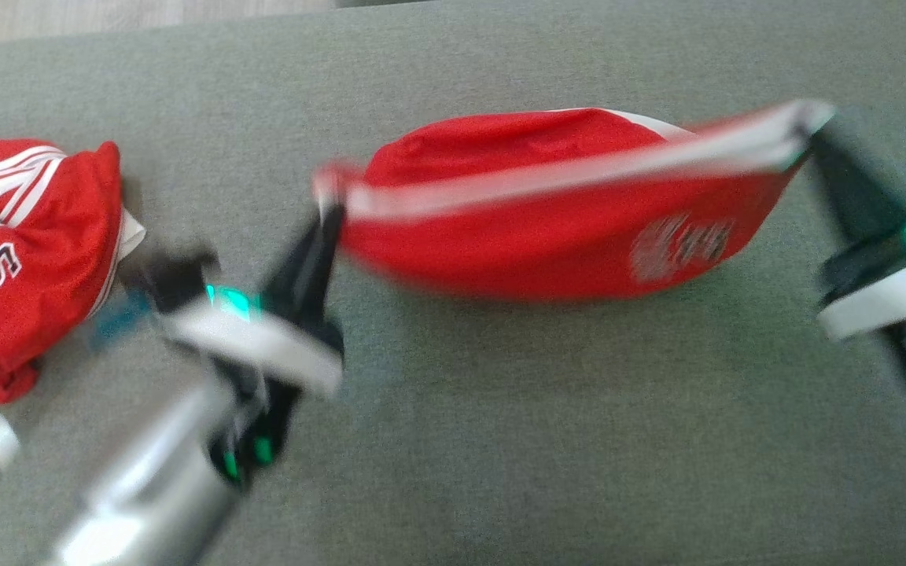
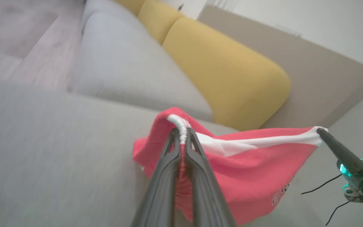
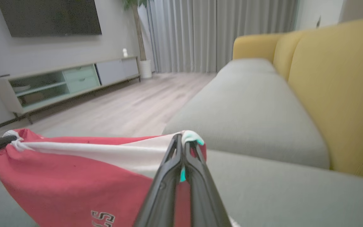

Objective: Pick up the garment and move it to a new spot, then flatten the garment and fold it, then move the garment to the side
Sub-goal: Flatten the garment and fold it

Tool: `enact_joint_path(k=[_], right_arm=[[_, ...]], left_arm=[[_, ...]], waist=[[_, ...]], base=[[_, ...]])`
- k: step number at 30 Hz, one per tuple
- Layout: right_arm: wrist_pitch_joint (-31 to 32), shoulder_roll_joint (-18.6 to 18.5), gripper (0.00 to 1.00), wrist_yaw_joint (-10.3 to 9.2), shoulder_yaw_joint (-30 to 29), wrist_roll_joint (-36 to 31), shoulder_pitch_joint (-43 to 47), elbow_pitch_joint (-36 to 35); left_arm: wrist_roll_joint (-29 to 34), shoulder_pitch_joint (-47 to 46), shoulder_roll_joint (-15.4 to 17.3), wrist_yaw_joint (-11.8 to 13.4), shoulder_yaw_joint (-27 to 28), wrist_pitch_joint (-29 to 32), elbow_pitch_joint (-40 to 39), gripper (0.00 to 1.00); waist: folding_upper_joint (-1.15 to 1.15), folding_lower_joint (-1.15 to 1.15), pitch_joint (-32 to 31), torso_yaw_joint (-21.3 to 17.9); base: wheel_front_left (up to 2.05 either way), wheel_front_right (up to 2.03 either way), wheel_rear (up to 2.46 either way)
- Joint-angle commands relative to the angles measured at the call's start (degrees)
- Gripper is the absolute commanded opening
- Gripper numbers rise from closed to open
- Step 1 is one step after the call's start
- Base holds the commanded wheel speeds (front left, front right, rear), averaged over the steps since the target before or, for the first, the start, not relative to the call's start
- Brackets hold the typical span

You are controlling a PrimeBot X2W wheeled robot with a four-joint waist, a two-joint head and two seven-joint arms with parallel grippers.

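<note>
Across the whole head view stretches the grey sofa seat (image 1: 500,456), and that is our playing surface. Behind it in the left wrist view sit the yellow back cushions (image 2: 225,69), plump and rounded.

Centre stage, and a little to the right: the red garment (image 1: 547,236), lifted by its top edge and pulled out wide between the two arms. Its middle sags down toward the seat (whether it actually touches, I cannot tell through the blur). Over at the left edge of the head view lies a crumpled red-and-white piece (image 1: 20,267), flat on the seat and well apart from the held one.

Now the arms. The left gripper (image 1: 329,211) comes up from the lower left with its jaws pressed together, pinching the garment's left corner; the left wrist view shows gathered white cloth squeezed right between them. The right gripper (image 1: 807,135) reaches in from the right edge, jaws likewise clamped on the opposite corner, which sits higher in the head view.

Between those two pinch points runs the white band (image 1: 579,177), drawn taut along the top edge. Below it, toward the right end, is some pale lettering (image 1: 681,248), too smeared to read.
</note>
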Motion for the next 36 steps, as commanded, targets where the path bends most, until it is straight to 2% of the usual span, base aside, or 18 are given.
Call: enact_joint_path(k=[1,5,9,13,14,16,20,24,28,32,36], right_arm=[[-0.5,-3.0,0.00,-0.05,-3.7,0.1,-2.0,-3.9],[2.3,-4.9,0.00,-0.05,-13.1,-0.9,-5.7,-9.5],[8.0,-5.5,0.00,-0.05,-19.1,-3.6,-13.7,-13.0],[13.6,-4.4,0.00,-0.05,-19.5,-7.2,-24.7,-12.3],[13.6,-4.4,0.00,-0.05,-19.5,-7.2,-24.7,-12.3],[15.4,-2.9,0.00,-0.05,-17.6,-9.7,-31.1,-9.1],[13.8,0.6,0.00,-0.05,-14.5,-15.6,-43.5,1.2],[6.8,3.1,0.00,-0.05,-15.4,-19.9,-53.0,9.6],[-0.5,4.6,0.00,-0.05,-17.3,-23.1,-58.8,13.0],[-3.0,5.0,0.00,-0.05,-17.1,-25.0,-58.7,13.2],[-3.5,4.0,0.00,-0.05,-16.0,-24.4,-52.7,11.4]], left_arm=[[-0.4,-7.7,2.6,1.3,3.9,2.0,-5.7,0.00],[-1.4,-17.6,4.1,3.8,6.7,8.3,-14.1,0.00],[-2.0,-28.4,5.1,5.1,8.8,14.4,-15.9,0.00],[-2.9,-38.7,3.3,4.6,9.3,18.8,-10.2,0.00],[-2.9,-38.7,3.3,4.6,9.3,18.8,-10.2,0.00],[-2.0,-43.5,2.0,3.3,8.8,19.3,-5.3,0.00],[1.1,-51.8,-2.3,1.2,8.6,15.0,6.4,0.00],[3.4,-58.5,-6.9,-1.5,8.9,7.3,15.7,0.00],[3.7,-62.7,-9.7,-3.6,9.4,0.0,21.0,0.00],[1.9,-61.9,-9.6,-4.2,8.1,-4.2,21.7,0.00],[-2.0,-54.8,-6.8,-4.3,4.3,-5.6,18.6,0.00]], waist=[[0.00,0.00,-0.1,-0.4],[0.00,0.00,0.2,-1.7],[0.00,0.00,2.1,-2.9],[0.00,0.00,5.5,-3.6],[0.00,0.00,5.5,-3.6],[0.00,0.00,7.5,-3.7],[0.00,0.00,11.9,-3.1],[0.00,0.00,15.4,-2.3],[0.00,0.00,17.8,-1.6],[0.00,0.00,18.9,-1.1],[0.00,0.00,18.4,-0.2]], base=[[0.00,0.00,0.00],[0.00,0.00,0.00],[0.00,0.00,0.00],[0.00,0.00,0.00],[0.00,0.00,0.00],[0.00,0.00,0.00],[0.00,0.00,0.00],[0.00,0.00,0.00],[0.00,0.00,0.00],[0.00,0.00,0.00],[0.00,0.00,0.00]])
